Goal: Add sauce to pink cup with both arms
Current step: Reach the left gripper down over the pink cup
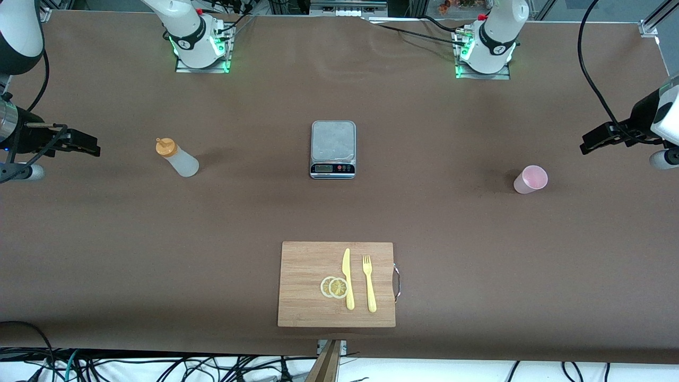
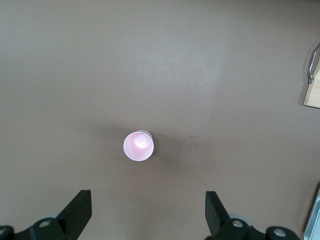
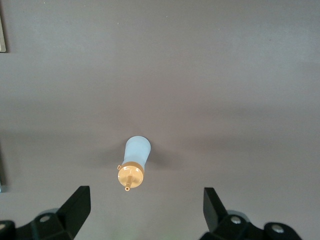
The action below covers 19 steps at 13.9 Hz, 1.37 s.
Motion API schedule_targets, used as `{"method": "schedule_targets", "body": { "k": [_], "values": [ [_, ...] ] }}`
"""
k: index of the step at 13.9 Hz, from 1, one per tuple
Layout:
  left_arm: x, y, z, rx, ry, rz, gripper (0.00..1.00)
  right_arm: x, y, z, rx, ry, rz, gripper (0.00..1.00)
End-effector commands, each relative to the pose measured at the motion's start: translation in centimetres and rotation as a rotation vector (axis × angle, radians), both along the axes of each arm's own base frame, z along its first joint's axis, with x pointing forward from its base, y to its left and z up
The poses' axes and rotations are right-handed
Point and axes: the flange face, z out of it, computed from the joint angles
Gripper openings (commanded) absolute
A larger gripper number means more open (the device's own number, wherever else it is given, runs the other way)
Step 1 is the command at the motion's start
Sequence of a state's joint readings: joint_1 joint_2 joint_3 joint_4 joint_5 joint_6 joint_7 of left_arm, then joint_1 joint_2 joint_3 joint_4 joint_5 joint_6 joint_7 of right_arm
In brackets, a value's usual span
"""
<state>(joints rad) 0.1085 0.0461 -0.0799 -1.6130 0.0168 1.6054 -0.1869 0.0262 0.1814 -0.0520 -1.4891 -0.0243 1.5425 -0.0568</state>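
Nothing started: sauce and pink cup untouched near opposite table ends; left gripper and right gripper held wide open, empty, above them.

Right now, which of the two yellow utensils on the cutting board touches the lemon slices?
The knife: its blade runs against the lemon slices. The fork lies apart, nearer the board's metal handle.

The small translucent whitish plastic squeeze bottle with its orange nozzle cap stands upright on the brown table. The right arm's black two-finger gripper hovers above it, fingers spread wide, holding nothing.
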Motion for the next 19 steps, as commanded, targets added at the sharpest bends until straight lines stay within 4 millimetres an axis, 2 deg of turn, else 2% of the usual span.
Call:
{"method": "schedule_targets", "body": {
  "k": [1, 3, 8, 9, 11, 14, 17, 19],
  "values": [
    [-0.4, 0.1, 0.3, -0.033, -0.01, -0.008, 1.0, 0.0, -0.1, 0.4, 0.011, -0.007, 0.009, 1.0],
    [-0.2, 0.3, 0.0, -0.034, -0.006, -0.019, 1.0, 0.0, -0.2, 0.4, 0.011, -0.007, 0.008, 1.0],
    [-0.5, 0.8, -3.1, -0.027, 0.053, -0.032, 1.0, 0.0, -0.2, 0.4, 0.011, -0.007, 0.009, 1.0],
    [-0.7, 1.2, -4.3, -0.025, 0.05, -0.031, 1.0, 0.0, -0.2, 0.3, 0.011, -0.005, 0.009, 1.0],
    [-2.6, 2.1, -8.1, 0.003, 0.021, -0.045, 1.0, 0.0, -0.2, 0.4, 0.011, -0.007, 0.009, 1.0],
    [-4.9, 4.7, -12.9, 0.011, -0.033, -0.057, 1.0, 0.0, -0.2, 0.3, 0.013, -0.005, 0.008, 1.0],
    [-6.8, 8.5, -17.6, 0.005, -0.045, -0.113, 1.0, 0.0, -0.2, 0.4, 0.013, -0.007, 0.009, 1.0],
    [-7.3, 9.3, -20.2, 0.001, -0.048, -0.127, 1.0, 0.0, -0.2, 0.4, 0.011, -0.007, 0.009, 1.0]
  ]
}}
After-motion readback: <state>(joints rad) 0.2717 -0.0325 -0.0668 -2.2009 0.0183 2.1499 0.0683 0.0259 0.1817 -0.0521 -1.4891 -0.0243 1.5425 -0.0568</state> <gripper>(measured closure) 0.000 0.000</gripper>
